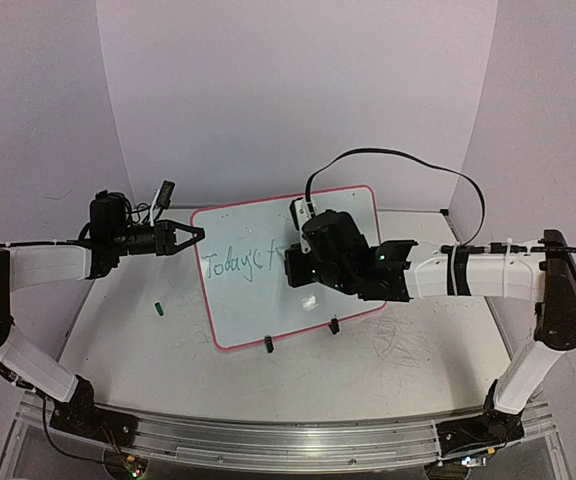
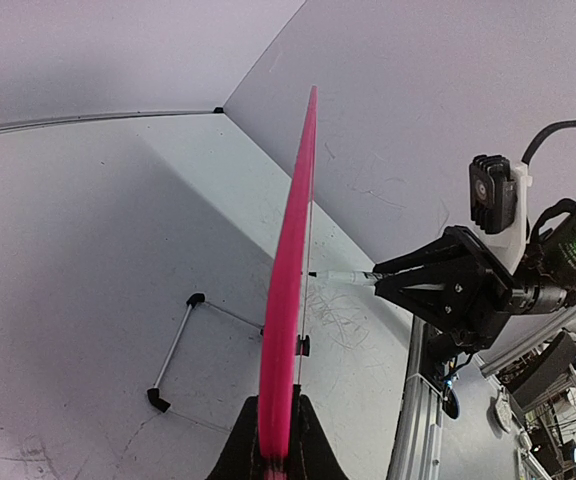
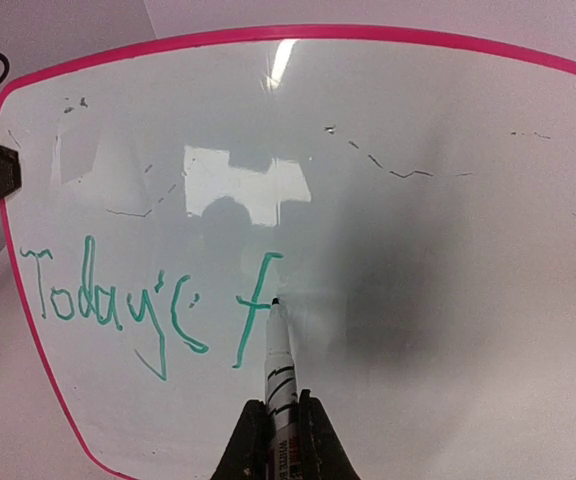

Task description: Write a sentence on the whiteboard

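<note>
The whiteboard [image 1: 258, 285] with a red-pink frame stands tilted in the middle of the table on two black clip feet. Green writing on it reads "Today's f" [image 3: 148, 305]. My left gripper [image 1: 196, 236] is shut on the board's upper left edge; in the left wrist view its fingers clamp the pink frame [image 2: 283, 340] seen edge-on. My right gripper [image 1: 303, 270] is shut on a white marker pen [image 3: 280, 365] whose tip touches the board at the crossbar of the "f". The pen also shows in the left wrist view [image 2: 343, 278].
A small green pen cap [image 1: 157, 310] lies on the table left of the board. A silver-white wire stand [image 2: 173, 350] lies behind the board. Purple-white walls enclose the table. Faint scribble marks stain the table at right [image 1: 398, 345].
</note>
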Tool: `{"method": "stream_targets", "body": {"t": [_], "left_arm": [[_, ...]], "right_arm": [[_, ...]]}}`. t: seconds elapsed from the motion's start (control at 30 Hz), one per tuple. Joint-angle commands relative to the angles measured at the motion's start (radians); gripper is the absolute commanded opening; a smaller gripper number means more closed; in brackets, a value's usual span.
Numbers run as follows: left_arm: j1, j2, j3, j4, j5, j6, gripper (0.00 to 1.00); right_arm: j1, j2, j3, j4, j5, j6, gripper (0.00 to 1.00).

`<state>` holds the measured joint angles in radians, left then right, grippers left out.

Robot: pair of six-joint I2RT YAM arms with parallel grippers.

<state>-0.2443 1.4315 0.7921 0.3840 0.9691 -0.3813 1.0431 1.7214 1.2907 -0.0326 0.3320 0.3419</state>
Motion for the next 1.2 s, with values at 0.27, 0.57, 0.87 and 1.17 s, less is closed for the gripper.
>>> {"method": "stream_targets", "body": {"t": [0.27,0.57,0.87,1.17], "left_arm": [[-0.006,-0.013,0.025,-0.036,-0.058,0.042,0.0],[-0.008,-0.014,0.027,-0.037,-0.057,0.042,0.0],[-0.009,-0.014,0.026,-0.039,-0.059,0.044,0.0],[-0.01,-0.013,0.027,-0.04,-0.059,0.045,0.0]], "right_arm": [[0.002,0.026,0.033,-0.019,0.059,0.02,0.0],[0.002,0.03,0.034,-0.048,0.05,0.032,0.0],[0.009,0.017,0.007,-0.069,0.032,0.058,0.0],[0.011,0.007,-0.009,-0.081,0.037,0.08,0.0]]}}
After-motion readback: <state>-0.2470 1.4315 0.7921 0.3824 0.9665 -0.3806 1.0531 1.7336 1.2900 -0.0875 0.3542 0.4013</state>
